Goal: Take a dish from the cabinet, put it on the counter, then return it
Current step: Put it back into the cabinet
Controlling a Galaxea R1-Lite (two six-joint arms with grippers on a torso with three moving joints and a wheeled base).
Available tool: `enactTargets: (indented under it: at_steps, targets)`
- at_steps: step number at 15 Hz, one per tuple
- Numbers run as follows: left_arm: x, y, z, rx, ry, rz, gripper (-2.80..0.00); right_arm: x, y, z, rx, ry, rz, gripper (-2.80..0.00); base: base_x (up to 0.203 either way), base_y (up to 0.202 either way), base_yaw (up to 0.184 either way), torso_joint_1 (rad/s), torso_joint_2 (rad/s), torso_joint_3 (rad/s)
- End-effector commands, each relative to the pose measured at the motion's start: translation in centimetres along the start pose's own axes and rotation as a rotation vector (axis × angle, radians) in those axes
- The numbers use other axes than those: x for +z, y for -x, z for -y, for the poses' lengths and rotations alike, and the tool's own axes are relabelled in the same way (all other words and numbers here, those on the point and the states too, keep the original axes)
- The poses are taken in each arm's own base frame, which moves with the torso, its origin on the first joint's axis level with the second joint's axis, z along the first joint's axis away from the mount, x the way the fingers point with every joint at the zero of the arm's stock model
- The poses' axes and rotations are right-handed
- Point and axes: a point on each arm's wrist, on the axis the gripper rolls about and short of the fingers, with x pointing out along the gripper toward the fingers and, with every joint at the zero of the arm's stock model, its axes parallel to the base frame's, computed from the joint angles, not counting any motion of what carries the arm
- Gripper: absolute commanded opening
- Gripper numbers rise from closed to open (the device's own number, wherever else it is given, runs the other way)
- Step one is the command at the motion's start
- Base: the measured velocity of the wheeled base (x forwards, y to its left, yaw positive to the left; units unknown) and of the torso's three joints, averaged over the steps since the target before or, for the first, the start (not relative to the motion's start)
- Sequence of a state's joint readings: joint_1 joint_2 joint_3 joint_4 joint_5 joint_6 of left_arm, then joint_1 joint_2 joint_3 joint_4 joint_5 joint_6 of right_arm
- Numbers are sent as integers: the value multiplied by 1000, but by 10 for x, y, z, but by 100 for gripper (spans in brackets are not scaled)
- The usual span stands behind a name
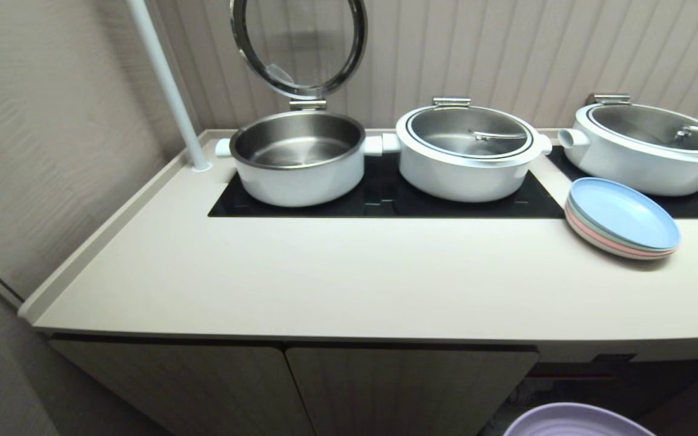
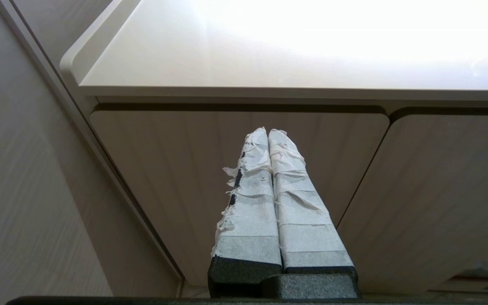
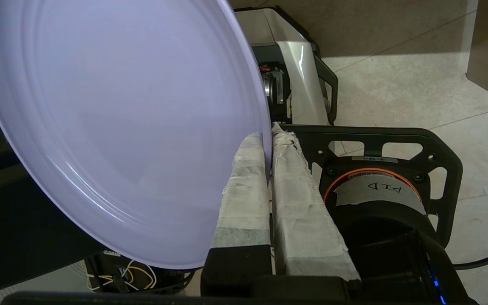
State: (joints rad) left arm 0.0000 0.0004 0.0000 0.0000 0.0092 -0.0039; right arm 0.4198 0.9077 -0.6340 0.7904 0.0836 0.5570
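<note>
The right pincer (image 3: 268, 142) is clamped on the rim of the dish (image 3: 112, 127), and only the right wrist view shows that grip, taped fingers (image 3: 244, 190) pinching the lavender edge above the robot's own base (image 3: 375, 190) and the tiled floor (image 3: 417, 84); the head view catches just a sliver of the dish (image 1: 576, 421) low down, in front of the cabinet (image 1: 409, 387), below the tabletop (image 1: 349, 284); up there sit three pots (image 1: 467, 154) and stacked plates (image 1: 621, 218); the left wrist view alone shows the left pincer (image 2: 268, 132), clenched on nothing, facing the closed ribbed doors (image 2: 176, 169).
</note>
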Motion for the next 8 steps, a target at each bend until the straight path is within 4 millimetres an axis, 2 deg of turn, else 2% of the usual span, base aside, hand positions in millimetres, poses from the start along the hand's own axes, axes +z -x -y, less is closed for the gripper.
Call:
enactTargets:
  at_steps: [1,4,8]
  targets:
    - [0,0,0,1,1,0,-280,0,0,0,-3,-3,-6,-280,0,0,0,0,0,0]
    - [0,0,0,0,1,0,-280,-1,-1,0,-4,-5,-9,-280,0,0,0,0,0,0]
    - [0,0,0,0,1,0,-280,-1,-1,0,-4,-3,-9,-280,0,-165,-1,0,2,3]
